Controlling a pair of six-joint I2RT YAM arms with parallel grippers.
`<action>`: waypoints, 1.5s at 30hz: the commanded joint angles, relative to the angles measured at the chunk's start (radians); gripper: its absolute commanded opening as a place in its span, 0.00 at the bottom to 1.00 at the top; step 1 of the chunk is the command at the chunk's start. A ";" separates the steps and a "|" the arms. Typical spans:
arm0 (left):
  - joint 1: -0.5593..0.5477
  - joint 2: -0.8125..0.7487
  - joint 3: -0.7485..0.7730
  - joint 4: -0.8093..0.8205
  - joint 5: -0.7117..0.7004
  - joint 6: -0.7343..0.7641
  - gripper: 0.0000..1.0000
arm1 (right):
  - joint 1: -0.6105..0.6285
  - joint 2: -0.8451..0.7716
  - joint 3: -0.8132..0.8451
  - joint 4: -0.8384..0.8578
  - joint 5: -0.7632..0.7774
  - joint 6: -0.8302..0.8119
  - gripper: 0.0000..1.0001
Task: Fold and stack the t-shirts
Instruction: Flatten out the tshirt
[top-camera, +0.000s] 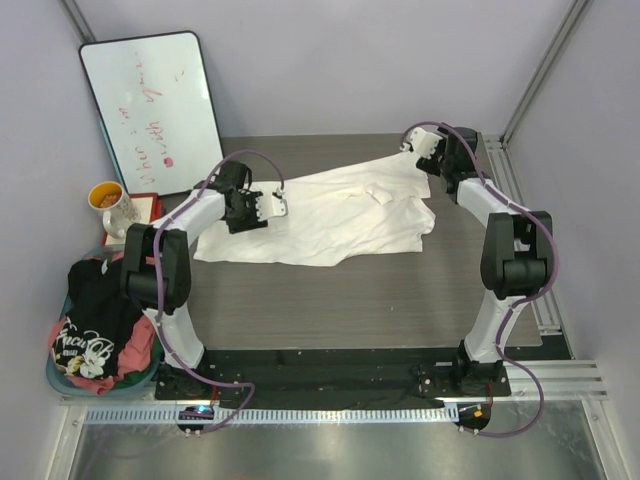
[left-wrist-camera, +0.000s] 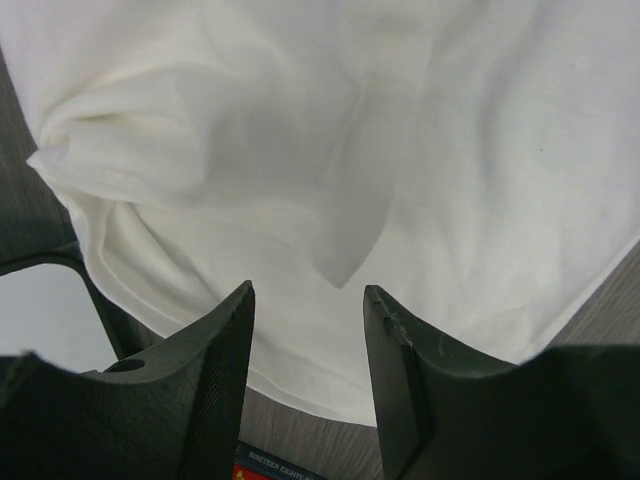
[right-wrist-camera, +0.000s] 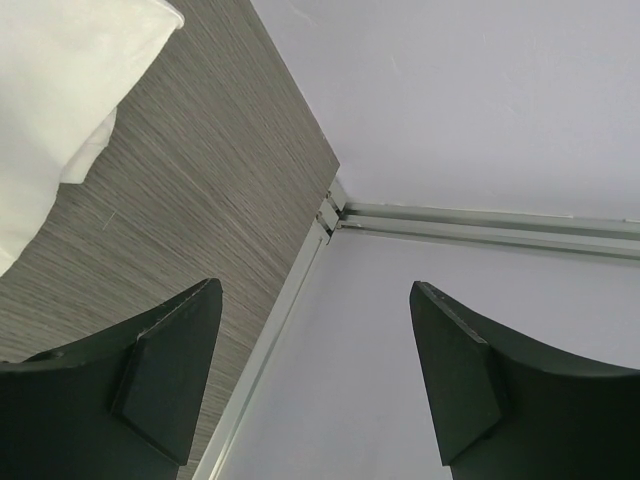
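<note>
White t-shirt (top-camera: 330, 215) lies rumpled and unfolded mid-table (top-camera: 380, 300). Its long axis runs lower left to upper right in the top view.

Left gripper (left-wrist-camera: 305, 292) sits over the shirt's left end, near the far edge. Jaws about half open, nothing pinched that I can see. In its wrist view a pointed crease (left-wrist-camera: 340, 265) of cloth lies right at the jaw mouth, and the hem runs along the bottom of frame under the fingers.

Right gripper (right-wrist-camera: 315, 290) is at the shirt's upper-right end, jaws wide and empty. Its camera sees mostly bare table and wall, with cloth only in the upper-left corner of frame, so it's off the shirt.

Black t-shirt (top-camera: 95, 300) and pink-red t-shirt (top-camera: 135, 350) are heaped in the laundry basket (top-camera: 52, 372), lower left of frame.

My read: early days, first shirt not yet folded. Left arm is lined up for a grab; right needs to shift toward the cloth first. Risk is the left pinching only the crease's top layer.
</note>
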 joint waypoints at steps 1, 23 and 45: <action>0.005 -0.017 0.038 -0.095 0.060 0.017 0.48 | -0.005 -0.045 0.008 0.017 0.015 0.016 0.81; 0.003 0.092 0.038 0.061 -0.003 -0.039 0.49 | -0.005 -0.031 0.043 -0.005 0.015 0.030 0.80; 0.003 -0.023 0.127 -0.003 0.020 -0.066 0.00 | -0.075 -0.041 -0.001 -0.305 -0.164 -0.114 0.86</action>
